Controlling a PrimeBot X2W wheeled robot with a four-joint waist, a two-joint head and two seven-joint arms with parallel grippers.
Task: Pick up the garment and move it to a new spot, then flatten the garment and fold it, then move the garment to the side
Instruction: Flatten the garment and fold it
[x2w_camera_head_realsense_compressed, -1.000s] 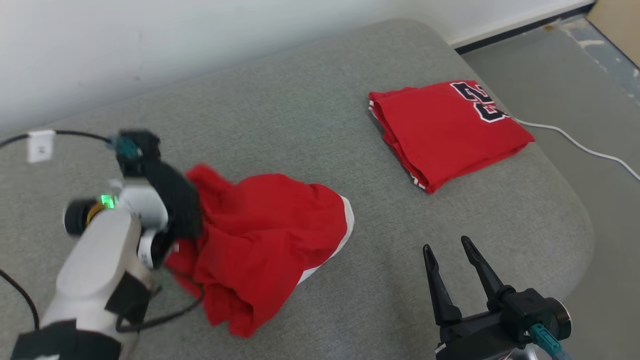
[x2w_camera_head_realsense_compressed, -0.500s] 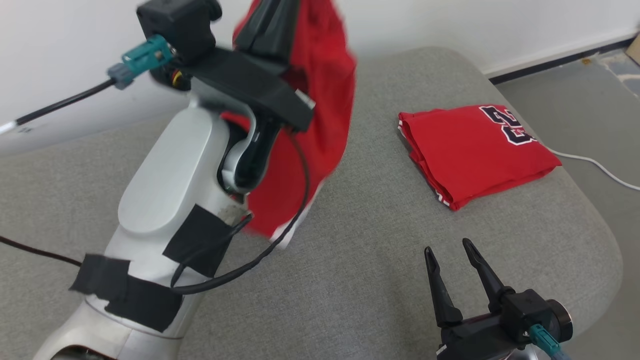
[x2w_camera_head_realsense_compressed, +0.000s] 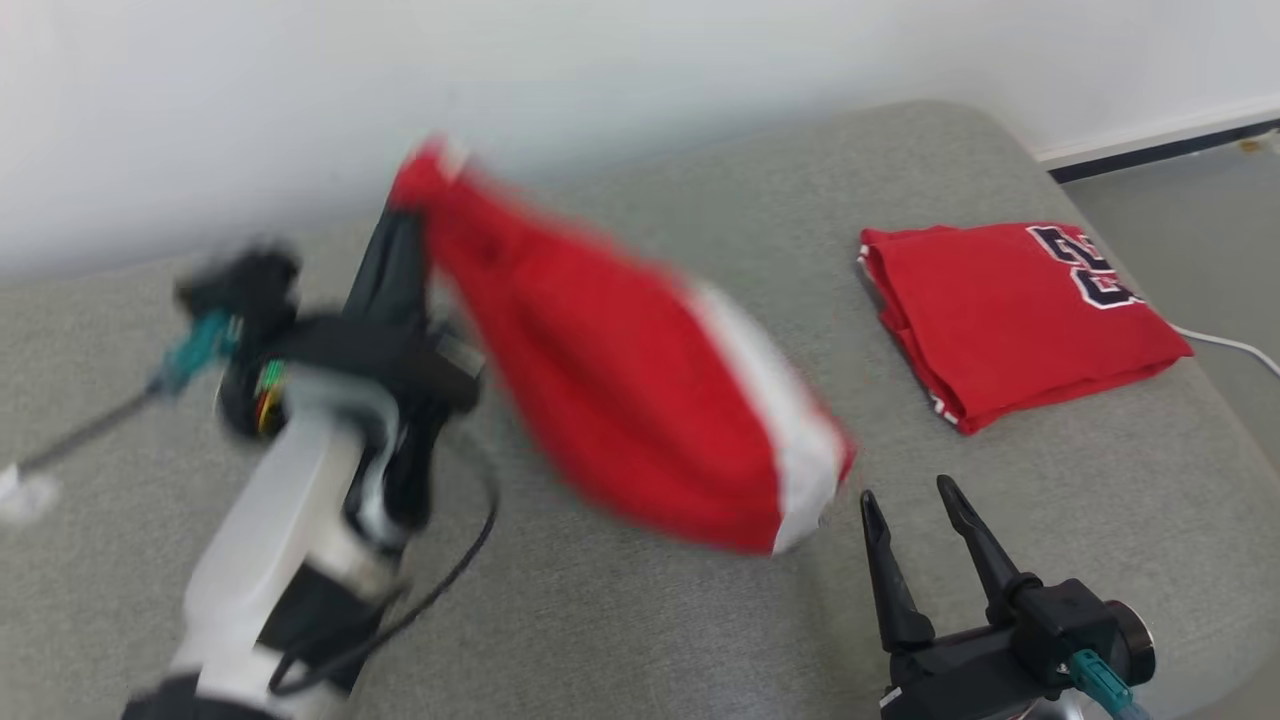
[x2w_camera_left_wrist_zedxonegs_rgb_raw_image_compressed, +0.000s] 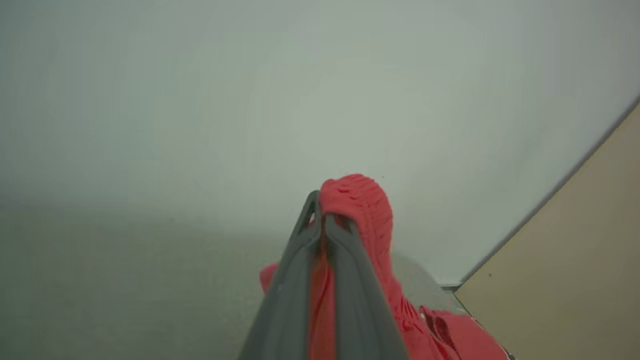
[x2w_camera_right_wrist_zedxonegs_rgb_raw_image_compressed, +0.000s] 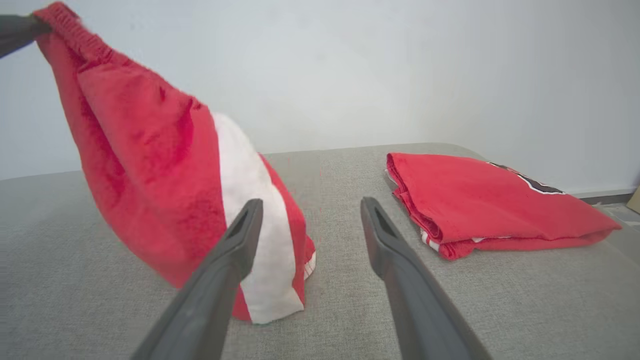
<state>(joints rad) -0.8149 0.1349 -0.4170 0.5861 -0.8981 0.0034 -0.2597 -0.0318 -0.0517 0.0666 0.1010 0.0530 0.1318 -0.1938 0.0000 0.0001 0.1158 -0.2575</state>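
The garment (x2w_camera_head_realsense_compressed: 620, 400) is a pair of red shorts with a white side stripe. It hangs blurred in the air over the grey padded surface (x2w_camera_head_realsense_compressed: 650, 620), its lower hem flung to the right. My left gripper (x2w_camera_head_realsense_compressed: 412, 205) is shut on its elastic waistband, which bunches over the fingertips (x2w_camera_left_wrist_zedxonegs_rgb_raw_image_compressed: 306, 220) as a red ribbed fold (x2w_camera_left_wrist_zedxonegs_rgb_raw_image_compressed: 360, 200). In the right wrist view the garment (x2w_camera_right_wrist_zedxonegs_rgb_raw_image_compressed: 150, 175) dangles at the left, its hem near the surface. My right gripper (x2w_camera_head_realsense_compressed: 907, 492) stands open and empty at the lower right, just right of the hem, and its own view shows it (x2w_camera_right_wrist_zedxonegs_rgb_raw_image_compressed: 311, 205) open too.
A folded red jersey (x2w_camera_head_realsense_compressed: 1020, 310) with a dark number lies at the right end of the surface, also visible ahead of the right fingers (x2w_camera_right_wrist_zedxonegs_rgb_raw_image_compressed: 490, 205). A white cable (x2w_camera_head_realsense_compressed: 1230, 345) runs over the floor past the right edge. A pale wall stands behind.
My left arm lifted the garment off the surface, high at first, then came lower and left; the cloth now swings out to the right. The head camera shifted. My right gripper shifted slightly.
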